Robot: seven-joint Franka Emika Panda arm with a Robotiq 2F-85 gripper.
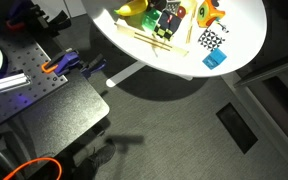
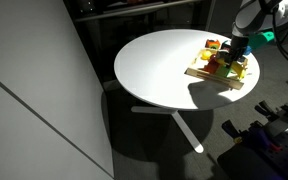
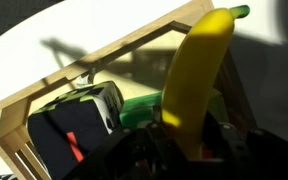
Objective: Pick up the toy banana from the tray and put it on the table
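The toy banana [image 3: 202, 65] is bright yellow and fills the middle of the wrist view, standing between my fingers. My gripper [image 3: 187, 125] is shut on its lower end, over the pale wooden tray [image 3: 84, 62]. In an exterior view the gripper [image 2: 235, 47] hangs over the far end of the tray [image 2: 210, 76] on the round white table [image 2: 154, 70]. In an exterior view the banana [image 1: 134, 8] shows at the end of the tray [image 1: 149, 42] near the table [image 1: 246, 30] edge. I cannot tell whether the banana still touches the tray.
A lime-green toy [image 3: 142, 108] and a black-and-white block [image 3: 79, 122] lie in the tray beside the banana. An orange-and-green toy [image 1: 206, 12], a checkered square [image 1: 212, 40] and a blue piece [image 1: 215, 60] lie on the table. A dark perforated workbench [image 1: 44, 100] stands nearby.
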